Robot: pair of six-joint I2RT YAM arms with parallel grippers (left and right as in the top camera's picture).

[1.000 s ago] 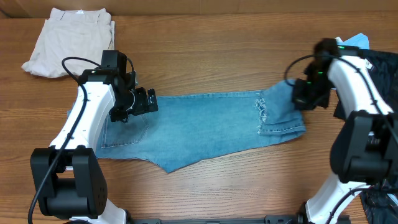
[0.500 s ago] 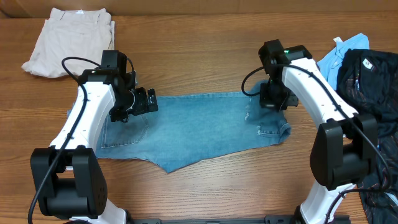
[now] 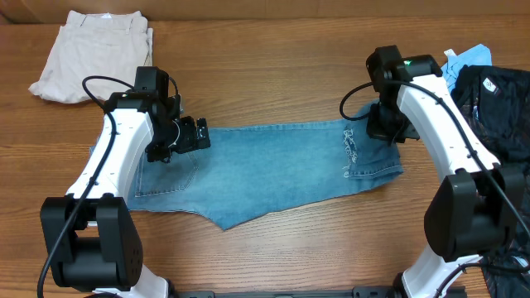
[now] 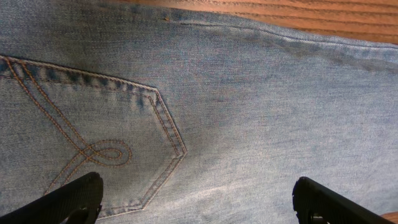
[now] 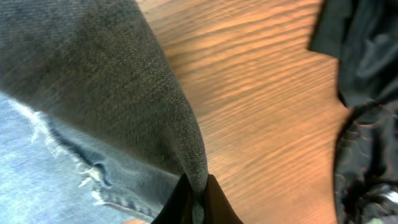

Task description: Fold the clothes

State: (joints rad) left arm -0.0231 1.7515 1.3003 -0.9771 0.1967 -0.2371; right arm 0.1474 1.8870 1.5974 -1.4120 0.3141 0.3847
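The right gripper is clenched on a fold of the jeans, pinching the denim between its fingertips at the garment's right end, next to a frayed seam. The left gripper hangs with its jaws spread wide and nothing in them, just above the stitched back pocket at the jeans' left end. The jeans lie spread across the middle of the wooden table, with cream trousers at the far left and black garments beside a blue cloth at the far right.
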